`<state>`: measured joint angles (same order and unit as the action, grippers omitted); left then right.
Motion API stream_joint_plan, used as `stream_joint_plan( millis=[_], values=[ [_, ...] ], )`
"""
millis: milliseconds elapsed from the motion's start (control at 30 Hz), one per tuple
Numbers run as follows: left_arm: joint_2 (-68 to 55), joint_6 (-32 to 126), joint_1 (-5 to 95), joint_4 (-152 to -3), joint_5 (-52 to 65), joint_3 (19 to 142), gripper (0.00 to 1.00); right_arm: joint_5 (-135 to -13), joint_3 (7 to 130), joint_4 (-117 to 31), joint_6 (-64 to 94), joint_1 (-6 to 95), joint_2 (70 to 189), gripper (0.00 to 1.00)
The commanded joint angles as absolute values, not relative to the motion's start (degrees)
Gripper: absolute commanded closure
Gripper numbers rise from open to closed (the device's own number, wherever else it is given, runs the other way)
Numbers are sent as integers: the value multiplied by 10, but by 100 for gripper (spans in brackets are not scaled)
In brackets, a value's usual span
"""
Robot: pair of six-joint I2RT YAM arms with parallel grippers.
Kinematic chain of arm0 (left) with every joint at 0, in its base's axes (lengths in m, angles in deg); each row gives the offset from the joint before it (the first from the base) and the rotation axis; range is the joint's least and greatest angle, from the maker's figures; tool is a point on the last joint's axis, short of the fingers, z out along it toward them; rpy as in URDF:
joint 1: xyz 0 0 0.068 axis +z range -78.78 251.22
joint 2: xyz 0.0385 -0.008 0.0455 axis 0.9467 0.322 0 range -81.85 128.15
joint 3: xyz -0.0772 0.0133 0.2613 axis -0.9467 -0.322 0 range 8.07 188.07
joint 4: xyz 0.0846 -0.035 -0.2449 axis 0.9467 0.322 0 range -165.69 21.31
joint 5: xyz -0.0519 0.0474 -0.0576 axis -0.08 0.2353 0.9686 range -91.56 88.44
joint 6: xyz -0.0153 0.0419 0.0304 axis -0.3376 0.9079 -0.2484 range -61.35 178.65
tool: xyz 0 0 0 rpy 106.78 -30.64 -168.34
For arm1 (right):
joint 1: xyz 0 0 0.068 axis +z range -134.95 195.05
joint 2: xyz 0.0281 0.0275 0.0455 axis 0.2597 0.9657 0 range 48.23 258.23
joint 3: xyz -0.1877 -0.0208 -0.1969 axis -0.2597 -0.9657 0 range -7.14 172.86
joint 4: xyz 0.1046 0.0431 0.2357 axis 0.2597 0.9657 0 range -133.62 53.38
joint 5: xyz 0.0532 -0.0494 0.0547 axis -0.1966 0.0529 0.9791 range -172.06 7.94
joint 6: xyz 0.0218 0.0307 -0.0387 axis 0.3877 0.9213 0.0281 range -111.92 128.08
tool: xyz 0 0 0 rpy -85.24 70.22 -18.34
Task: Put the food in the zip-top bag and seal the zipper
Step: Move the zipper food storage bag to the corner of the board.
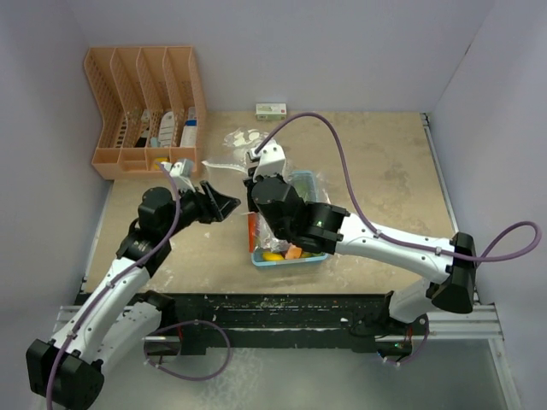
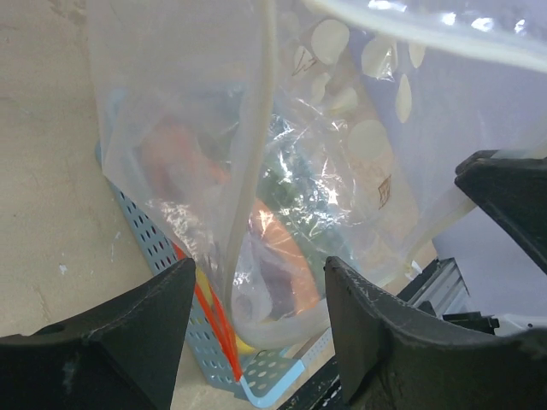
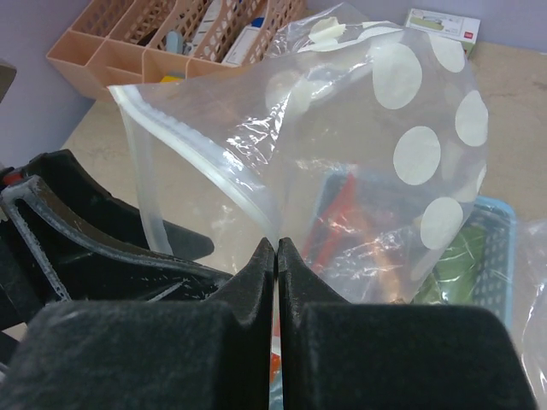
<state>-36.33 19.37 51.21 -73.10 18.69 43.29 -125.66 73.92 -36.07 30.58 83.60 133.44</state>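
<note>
A clear zip-top bag [image 3: 367, 145] with white dots hangs in front of my right gripper [image 3: 276, 245], which is shut on the bag's zipper edge. In the top view the right gripper [image 1: 251, 175] holds the bag [image 1: 240, 137] up over the light-blue basket [image 1: 309, 181]. My left gripper [image 2: 256, 278] is open, its fingers on either side of the bag's [image 2: 342, 137] lower part without touching it. Food shows through the plastic: a red chilli [image 3: 335, 213], a green piece [image 3: 453, 265], an orange piece [image 2: 286, 252]. Whether it lies in the bag or in the basket I cannot tell.
An orange desk organizer [image 1: 141, 111] with small items stands at the back left, and a small white box [image 1: 271, 109] lies by the back wall. Yellow and orange food [image 1: 282, 254] lies at the basket's near end. Walls close in on three sides.
</note>
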Motion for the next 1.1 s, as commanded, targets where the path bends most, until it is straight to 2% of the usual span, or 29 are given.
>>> stream_joint_plan(
  millis=[0,267,400,500,667,867,967,1067],
  values=[
    [-392,210,501,-755,132,435,34,-1281,742,-393,308,836,1298,100],
    [-462,170,501,-760,75,405,27,-1298,723,-414,314,836,1282,100],
    [-490,151,501,-790,55,387,27,-1287,721,-424,310,836,1280,100],
    [-482,151,501,-796,47,393,32,-1278,721,-427,309,836,1280,100],
    [-446,144,501,-824,58,398,47,-1257,715,-434,319,836,1280,100],
    [-422,129,501,-864,72,393,49,-1254,717,-435,326,836,1296,100],
    [-420,136,501,-871,71,396,65,-1254,716,-433,332,836,1298,100],
    [-417,140,501,-873,74,398,76,-1247,714,-432,335,836,1298,100]
  ],
)
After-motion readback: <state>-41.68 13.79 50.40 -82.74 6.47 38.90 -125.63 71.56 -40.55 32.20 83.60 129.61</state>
